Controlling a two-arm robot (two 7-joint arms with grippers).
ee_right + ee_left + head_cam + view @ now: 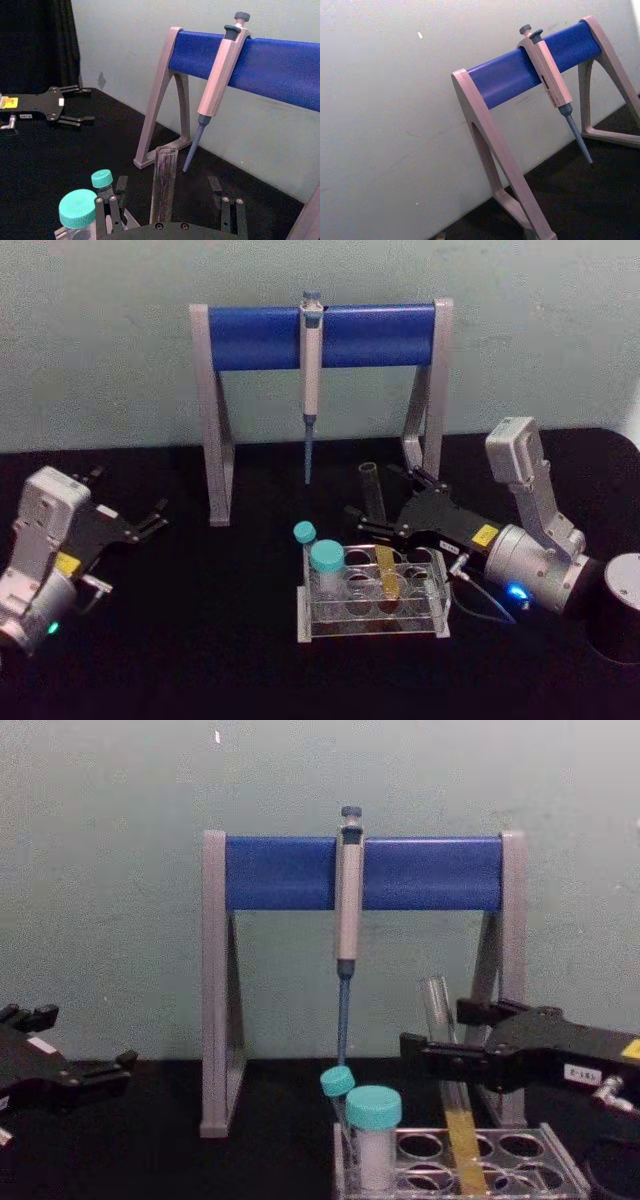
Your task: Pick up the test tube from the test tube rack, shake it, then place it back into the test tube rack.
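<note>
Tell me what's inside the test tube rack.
The test tube with yellow liquid, a wide teal-capped vial and a thin teal-capped tube; the other holes look empty. The vial hides part of the thin tube.

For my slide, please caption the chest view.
Right hand open around the test tube standing in the test tube rack; left hand idle.

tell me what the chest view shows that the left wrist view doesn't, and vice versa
Chest, not left wrist: the test tube in the test tube rack, a teal-capped vial, a thin teal-capped tube, the right gripper with open fingers either side of the test tube, the left gripper far left. Left wrist, not chest: nothing further. Both: pipette stand, pipette, wall, table.
</note>
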